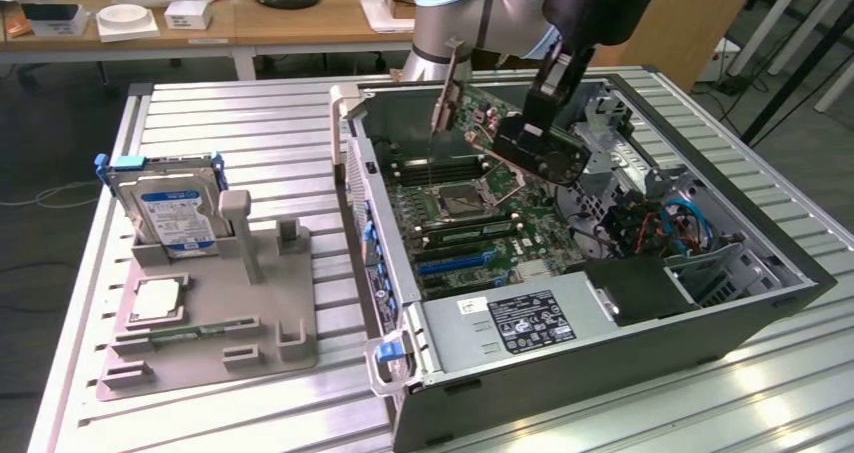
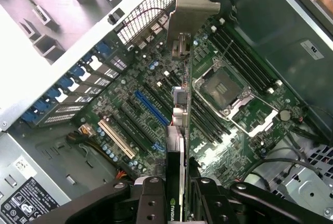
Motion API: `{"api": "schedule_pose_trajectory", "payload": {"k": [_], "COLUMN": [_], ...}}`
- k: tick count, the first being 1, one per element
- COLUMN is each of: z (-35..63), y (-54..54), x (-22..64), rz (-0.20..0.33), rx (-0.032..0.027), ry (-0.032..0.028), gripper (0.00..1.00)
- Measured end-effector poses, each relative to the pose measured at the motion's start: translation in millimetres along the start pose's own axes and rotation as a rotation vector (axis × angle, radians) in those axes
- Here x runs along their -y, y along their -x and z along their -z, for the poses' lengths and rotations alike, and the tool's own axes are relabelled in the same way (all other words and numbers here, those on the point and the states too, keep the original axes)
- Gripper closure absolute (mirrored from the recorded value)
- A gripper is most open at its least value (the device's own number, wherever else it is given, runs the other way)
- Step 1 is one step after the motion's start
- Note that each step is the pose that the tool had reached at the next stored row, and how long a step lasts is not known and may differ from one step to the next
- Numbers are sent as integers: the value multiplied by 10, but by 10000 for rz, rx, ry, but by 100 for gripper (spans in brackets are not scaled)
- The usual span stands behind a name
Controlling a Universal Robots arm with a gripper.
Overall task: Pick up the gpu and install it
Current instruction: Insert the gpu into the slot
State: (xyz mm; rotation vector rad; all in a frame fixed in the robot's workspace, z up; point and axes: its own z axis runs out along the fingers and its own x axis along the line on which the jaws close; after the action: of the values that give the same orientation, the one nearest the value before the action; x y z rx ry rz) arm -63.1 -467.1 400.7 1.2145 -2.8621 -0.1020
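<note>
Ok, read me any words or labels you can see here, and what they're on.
"NVIDIA": on the gpu.
"DELL": on the motherboard.
Too small to read: the power supply label and the hard drive label.

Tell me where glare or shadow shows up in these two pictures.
Exterior view: strong glare on the metal table, the case interior darker. Wrist view: the parts holder outside the case washes out white; a glint lies on the motherboard beside the CPU socket.
</note>
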Motion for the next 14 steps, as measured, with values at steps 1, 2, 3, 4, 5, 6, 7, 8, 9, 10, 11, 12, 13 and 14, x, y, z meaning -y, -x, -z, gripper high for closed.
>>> {"api": "schedule_pose_trajectory", "payload": {"k": [1, 2, 3, 4, 5, 6, 7, 8, 9, 10, 11, 12, 13, 14], "z": [0, 0, 0, 0, 0, 0, 0, 1, 1, 0, 1, 1, 1, 1], "y": [1, 2, 3, 4, 5, 6, 6, 7, 8, 8, 9, 10, 11, 11], "x": [1, 2, 3, 4, 5, 6, 7, 7, 8, 9, 10, 11, 11, 12], "rz": [47, 93, 139, 187, 233, 278, 323, 367, 412, 460, 504, 549, 594, 639], "rx": [-3, -6, -10, -14, -16, -20, -23, -27, -30, -32, -37, -40, -43, -46], "ry": [0, 0, 0, -1, 0, -1, -1, -1, -1, -1, -1, -2, -2, -2], "gripper": [74, 74, 74, 74, 74, 74, 74, 74, 74, 74, 74, 74, 74, 74]}}
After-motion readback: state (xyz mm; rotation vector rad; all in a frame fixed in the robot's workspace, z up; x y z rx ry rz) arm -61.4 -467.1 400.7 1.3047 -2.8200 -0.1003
